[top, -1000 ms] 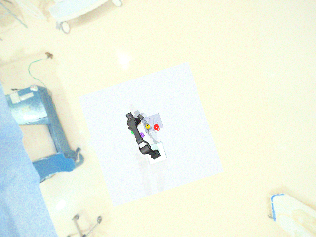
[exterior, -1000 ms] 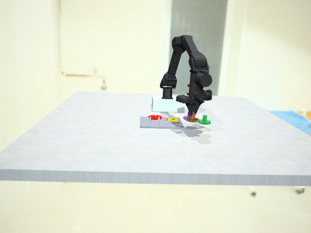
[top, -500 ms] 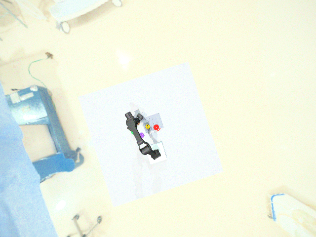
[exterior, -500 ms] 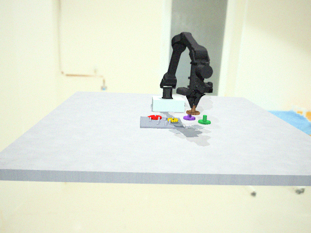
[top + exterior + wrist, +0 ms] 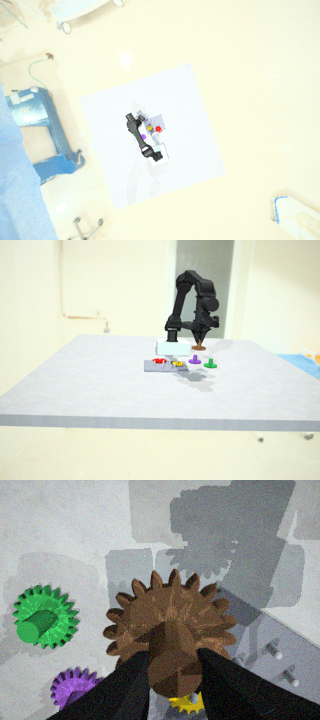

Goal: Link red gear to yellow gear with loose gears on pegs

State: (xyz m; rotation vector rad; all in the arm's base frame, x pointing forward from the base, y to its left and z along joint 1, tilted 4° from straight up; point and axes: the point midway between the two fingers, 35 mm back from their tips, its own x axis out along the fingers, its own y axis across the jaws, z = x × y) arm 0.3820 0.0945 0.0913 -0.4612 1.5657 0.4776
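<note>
My gripper (image 5: 199, 341) (image 5: 172, 659) is shut on the upright stem of the brown gear (image 5: 198, 348) (image 5: 170, 605), holding it above the table. The grey board (image 5: 159, 118) (image 5: 152, 371) (image 5: 306, 656) bears the red gear (image 5: 156, 128) (image 5: 159, 360) and the yellow gear (image 5: 149, 127) (image 5: 177, 363) (image 5: 186, 704). Several empty pegs show on the board, one peg (image 5: 163, 362) among them. The purple gear (image 5: 143, 136) (image 5: 194, 361) (image 5: 75, 684) and green gear (image 5: 133, 134) (image 5: 210, 365) (image 5: 47, 609) stand on the table, stems up. In the wrist view my fingers partly hide the purple gear and the board.
The arm's pale base block (image 5: 165, 155) (image 5: 173, 348) stands behind the board in the exterior view. The purple and green gears are beside the board, purple nearer. The arm casts shadows over the board's corner and the table (image 5: 103, 395).
</note>
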